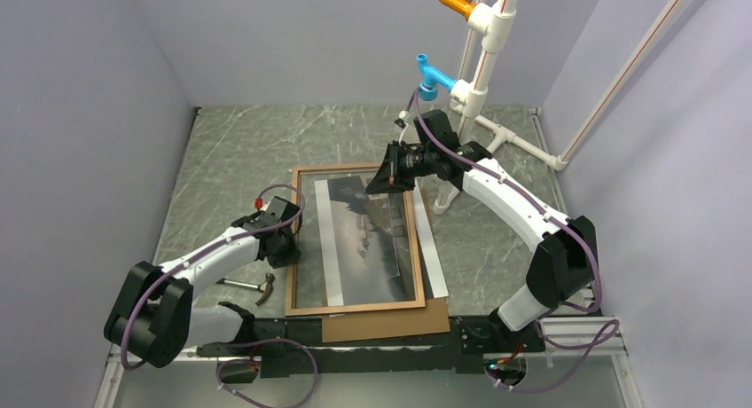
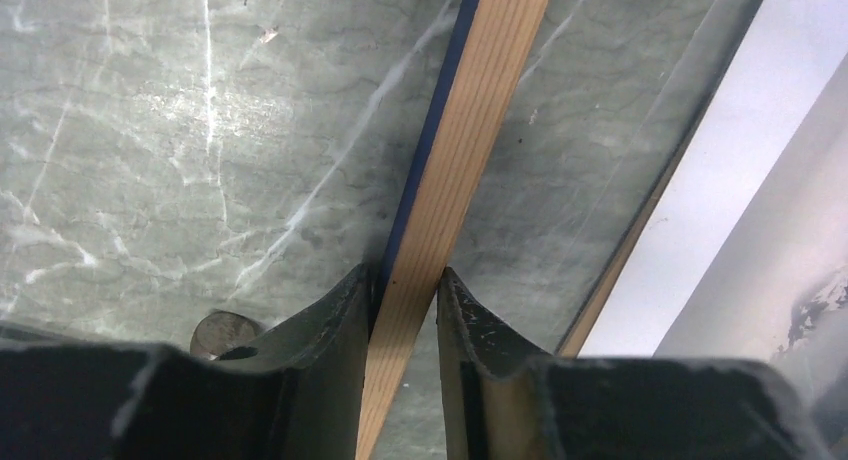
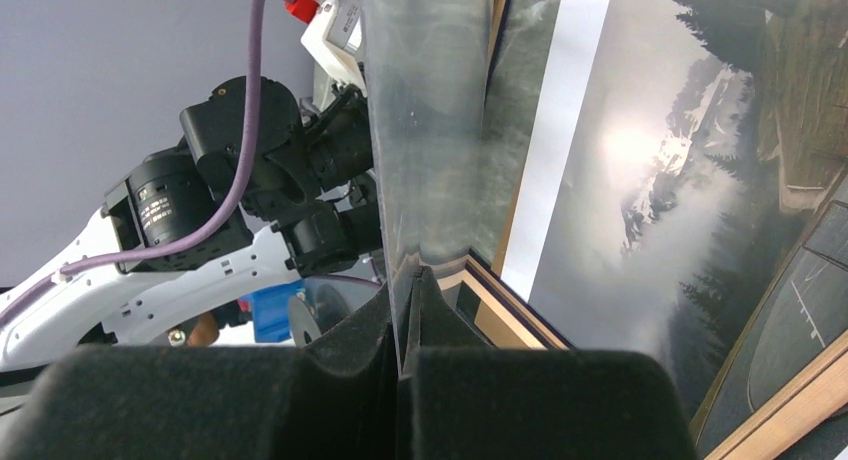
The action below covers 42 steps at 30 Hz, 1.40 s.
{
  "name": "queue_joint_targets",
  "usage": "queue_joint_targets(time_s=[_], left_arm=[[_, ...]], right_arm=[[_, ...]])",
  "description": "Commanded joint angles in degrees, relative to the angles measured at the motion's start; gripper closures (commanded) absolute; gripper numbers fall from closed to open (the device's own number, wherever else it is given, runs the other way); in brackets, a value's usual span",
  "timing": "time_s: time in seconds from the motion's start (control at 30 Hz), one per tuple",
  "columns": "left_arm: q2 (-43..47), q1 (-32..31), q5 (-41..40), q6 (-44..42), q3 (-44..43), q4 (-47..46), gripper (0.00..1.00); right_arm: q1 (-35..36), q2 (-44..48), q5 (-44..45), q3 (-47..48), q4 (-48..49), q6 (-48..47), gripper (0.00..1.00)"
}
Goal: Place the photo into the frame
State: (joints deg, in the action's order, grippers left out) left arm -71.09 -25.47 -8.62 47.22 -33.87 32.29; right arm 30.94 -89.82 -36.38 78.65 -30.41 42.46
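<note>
The frame (image 1: 414,248) is lying flat on the marble-patterned table (image 1: 239,151), wood face up, with its long rails running away from the arm bases. The photo (image 1: 368,239) is lying picture side up within the frame's outline. One of its white bands is running parallel to the left rail, with a stretch of table showing between the two. A white strip (image 1: 432,248) is showing just outside the right rail; whether it belongs to the print cannot be told.

The left gripper (image 2: 405,285) is straddling the left rail. Its jaws are narrowed onto the wood with a finger against each side, though how firmly they are pressing is not clear. A navy edge is showing along that rail in the left wrist view.

The right gripper (image 3: 405,280) is reaching over the frame's far right corner. Its jaws are pinched fully together on the edge of a clear sheet (image 3: 430,130), thin and glossy, which is hanging down from them.

A brown backing board (image 1: 390,324) is sticking out from under the frame's near rail. A hammer (image 1: 257,288) is lying on the table near the left arm.
</note>
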Motion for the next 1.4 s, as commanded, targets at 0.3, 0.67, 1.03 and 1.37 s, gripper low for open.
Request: queue_joint_targets(time_s=[0.3, 0.67, 1.03, 1.37], left_arm=[[6.7, 4.6, 0.9, 1.3, 5.5, -2.1, 0.91], [9.0, 5.3, 1.6, -1.0, 3.6, 0.4, 0.42], [21.8, 9.0, 4.8, -3.2, -0.5, 6.8, 0.13], [30.0, 12.2, 0.1, -1.3, -0.6, 12.8, 0.12]], right_arm=[[-0.5, -0.3, -2.5, 1.9, 4.2, 2.0, 1.00], [-0.3, -0.5, -2.8, 1.6, 4.5, 2.0, 1.00], [-0.3, -3.4, -4.5, 5.6, 2.2, 0.6, 1.00], [-0.3, -4.8, -6.6, 6.8, 4.6, 3.2, 1.00]])
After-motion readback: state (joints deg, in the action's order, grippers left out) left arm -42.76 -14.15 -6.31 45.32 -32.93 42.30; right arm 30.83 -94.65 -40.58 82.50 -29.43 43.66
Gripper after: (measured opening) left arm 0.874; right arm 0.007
